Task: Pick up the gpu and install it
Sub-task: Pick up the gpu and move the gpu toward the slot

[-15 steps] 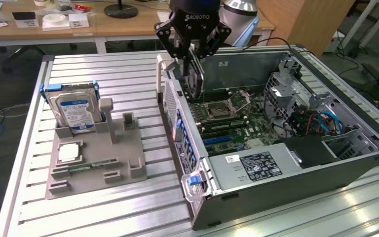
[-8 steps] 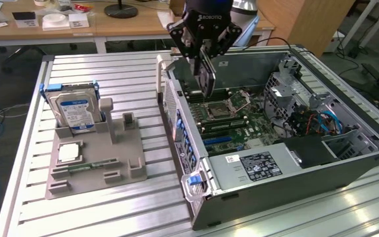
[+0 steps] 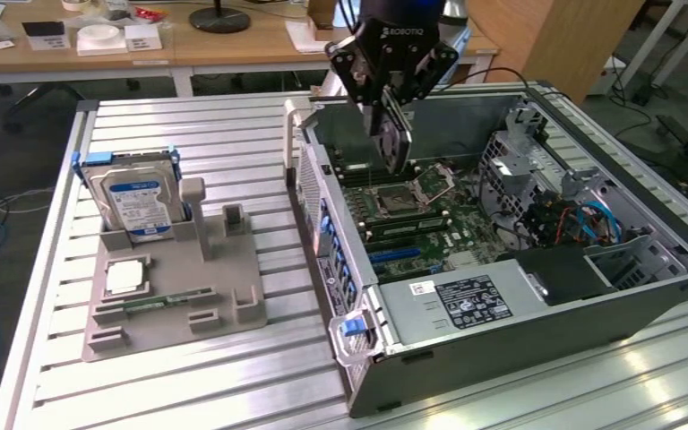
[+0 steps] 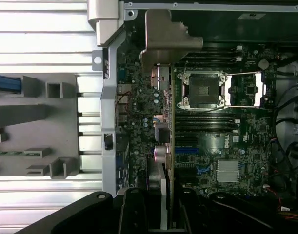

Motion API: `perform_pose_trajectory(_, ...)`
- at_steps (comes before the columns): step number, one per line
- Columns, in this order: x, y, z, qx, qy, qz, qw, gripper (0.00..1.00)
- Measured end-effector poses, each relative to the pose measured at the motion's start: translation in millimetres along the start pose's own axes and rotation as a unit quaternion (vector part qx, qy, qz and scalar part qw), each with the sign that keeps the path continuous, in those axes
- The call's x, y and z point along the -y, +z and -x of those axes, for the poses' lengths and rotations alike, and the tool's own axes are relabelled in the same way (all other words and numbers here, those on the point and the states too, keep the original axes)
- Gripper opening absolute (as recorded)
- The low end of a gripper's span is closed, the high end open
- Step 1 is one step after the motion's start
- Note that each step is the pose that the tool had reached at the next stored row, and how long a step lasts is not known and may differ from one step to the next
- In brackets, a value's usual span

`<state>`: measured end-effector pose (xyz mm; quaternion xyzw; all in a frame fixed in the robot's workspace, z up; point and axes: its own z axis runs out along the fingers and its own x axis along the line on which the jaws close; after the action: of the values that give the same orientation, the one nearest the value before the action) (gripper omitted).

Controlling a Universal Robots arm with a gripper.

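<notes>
Above the open computer case [image 3: 523, 336], the hand [image 3: 387, 112] hangs with the gpu [image 3: 398, 148] pinched between its fingers. The card is held on edge and reaches down towards the inside of the case. In the wrist view it is seen edge-on. Its silver end bracket [image 4: 164, 41] is at the end farthest from the hand, and its length runs over the motherboard [image 4: 139, 122] inside the case, just beside the CPU socket [image 4: 207, 90]. The exterior view suggests it is clear of the board and not seated. Whether it is lined up with the blue expansion slots [image 3: 398, 255] lower in the case I cannot tell.

I judge the card light and stiff, but fragile. Its bare circuit-board back carries small soldered parts, and its contact edge should not be knocked or rubbed. The flat faces at the end away from the bracket are the sensible place to grip, and that is where the fingers sit now. The black face looks smooth, so a narrow pinch at one end could let the card swing or slip if it meets the case wall or the board at an angle.

Outside the case, on the ribbed metal bench [image 3: 201, 394], a grey holder [image 3: 219, 296] carries the upright hard drive [image 3: 139, 204] and the green memory stick [image 3: 159, 303], well apart from the hand.
</notes>
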<state>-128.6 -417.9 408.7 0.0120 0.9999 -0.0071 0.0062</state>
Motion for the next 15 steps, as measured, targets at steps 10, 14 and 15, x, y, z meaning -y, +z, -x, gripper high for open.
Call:
perform_pose_trajectory(10,-0.4,0.6,15.9,0.0000,0.000,0.0000,1.0000,0.28)
perform_pose_trajectory(14,-0.6,0.9,22.5,0.0000,0.000,0.0000,1.0000,0.28)
perform_pose_trajectory(15,-0.6,1.0,24.5,0.0000,0.000,0.0000,1.0000,0.28)
